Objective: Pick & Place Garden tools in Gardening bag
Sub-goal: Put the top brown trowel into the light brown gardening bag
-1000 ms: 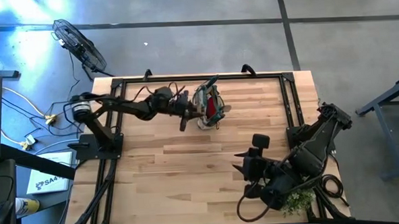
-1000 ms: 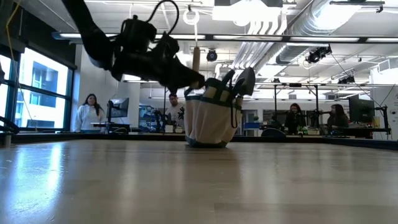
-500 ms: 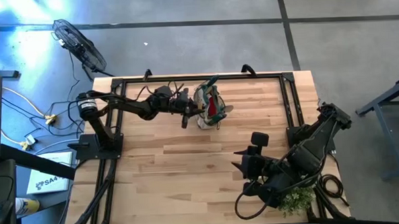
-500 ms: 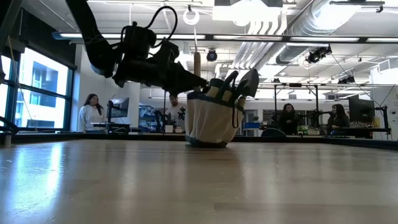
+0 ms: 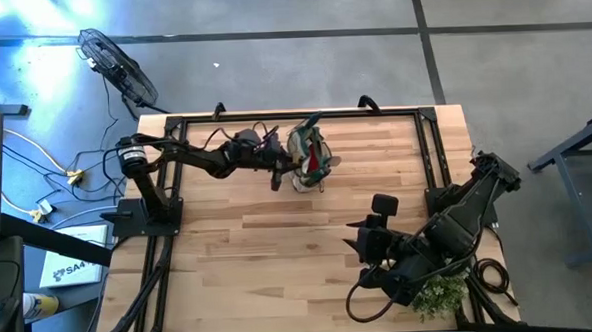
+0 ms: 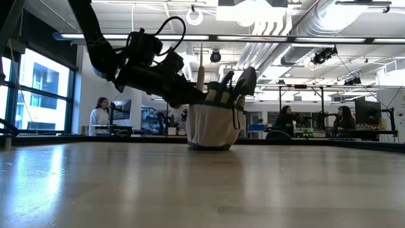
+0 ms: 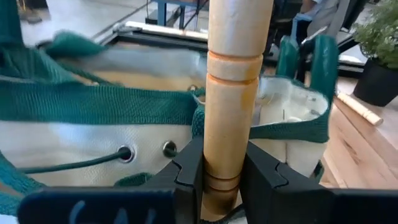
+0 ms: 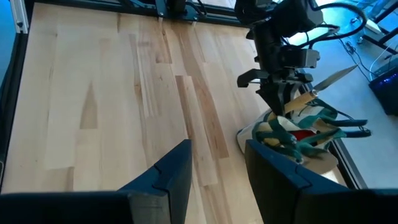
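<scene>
The gardening bag [image 5: 308,155], pale fabric with dark green trim, stands on the table at the far middle; it also shows in the low view [image 6: 212,125]. In the right wrist view a red glove [image 8: 306,133] and green-handled shears [image 8: 292,142] lie inside it, and a metal trowel blade [image 8: 336,76] sticks out above it. My left gripper [image 5: 288,164] is at the bag's left rim, shut on a pale wooden trowel handle [image 7: 231,74]. My right gripper [image 5: 365,245] is open and empty over the near right of the table. My left gripper pinches the wooden handle near its lower end [image 7: 225,143] between its two fingers [image 7: 186,174]. The fingers come from the table's left, slanting down, and lie across the handle. The handle stands upright above the fingers [image 6: 200,73]. The fingers hide its lower end.
A bushy green plant [image 5: 439,298] stands at the near right corner beside my right arm. A second pale wooden handle [image 7: 357,109] lies by the bag's right side. A dark frame rail [image 5: 274,115] runs along the table's edges. People stand in the room behind [image 6: 100,117].
My left gripper has gone down at the bag's left rim, tipping its fingers lower. The upright wooden handle has come down with it and now stands lower over the bag.
</scene>
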Available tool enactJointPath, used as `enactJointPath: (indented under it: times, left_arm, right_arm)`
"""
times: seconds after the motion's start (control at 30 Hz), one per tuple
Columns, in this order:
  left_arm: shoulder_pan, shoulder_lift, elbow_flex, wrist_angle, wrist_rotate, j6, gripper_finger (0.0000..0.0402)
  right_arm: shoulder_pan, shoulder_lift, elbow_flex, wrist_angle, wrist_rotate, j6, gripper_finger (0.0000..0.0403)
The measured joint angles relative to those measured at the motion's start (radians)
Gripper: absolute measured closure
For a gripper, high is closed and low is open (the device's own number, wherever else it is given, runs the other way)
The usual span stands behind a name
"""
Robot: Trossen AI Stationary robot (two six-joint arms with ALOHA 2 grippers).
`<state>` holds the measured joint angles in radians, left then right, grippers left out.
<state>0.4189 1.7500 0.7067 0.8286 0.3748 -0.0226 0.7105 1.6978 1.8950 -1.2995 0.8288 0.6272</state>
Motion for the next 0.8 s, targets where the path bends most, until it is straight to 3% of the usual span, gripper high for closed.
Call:
enactJointPath:
  times: [0.3, 0.57, 0.8]
  left_arm:
    - [0.0, -0.001, 0.0, -0.045, 0.005, -0.011, 0.0338]
    - [0.0, -0.002, 0.0, -0.046, 0.014, -0.1, 0.0213]
    - [0.0, -0.043, 0.0, -0.092, 0.028, -0.114, 0.0189]
  right_arm:
    - [0.0, 0.0, 0.0, 0.0, -0.001, -0.002, 0.0264]
    - [0.0, 0.0, 0.001, 0.0, -0.002, 0.0, 0.0264]
    - [0.0, 0.0, 0.001, -0.003, -0.002, 0.0, 0.0264]
